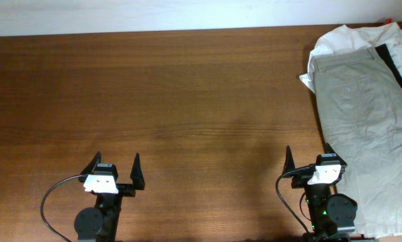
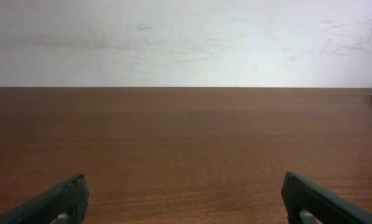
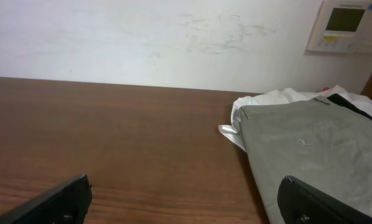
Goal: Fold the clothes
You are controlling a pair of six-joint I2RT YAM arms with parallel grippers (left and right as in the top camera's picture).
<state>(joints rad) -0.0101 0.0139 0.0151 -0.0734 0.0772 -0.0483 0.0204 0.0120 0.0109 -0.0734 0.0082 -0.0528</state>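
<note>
A pile of clothes lies at the table's right edge. On top are grey-beige trousers [image 1: 366, 114], spread lengthwise; under them a white garment [image 1: 335, 42] and a black one [image 1: 396, 54] stick out at the far end. The trousers [image 3: 316, 155] and the white garment [image 3: 267, 102] also show in the right wrist view. My right gripper [image 1: 306, 160] is open and empty at the near edge, its right finger over the trousers' near left edge. My left gripper [image 1: 115, 167] is open and empty over bare wood at the near left, far from the clothes.
The brown wooden table [image 1: 174, 101] ends at a white wall [image 2: 186, 37] at the back. A wall control panel [image 3: 346, 25] hangs above the pile. A small red thing [image 1: 388, 22] peeks out behind the clothes.
</note>
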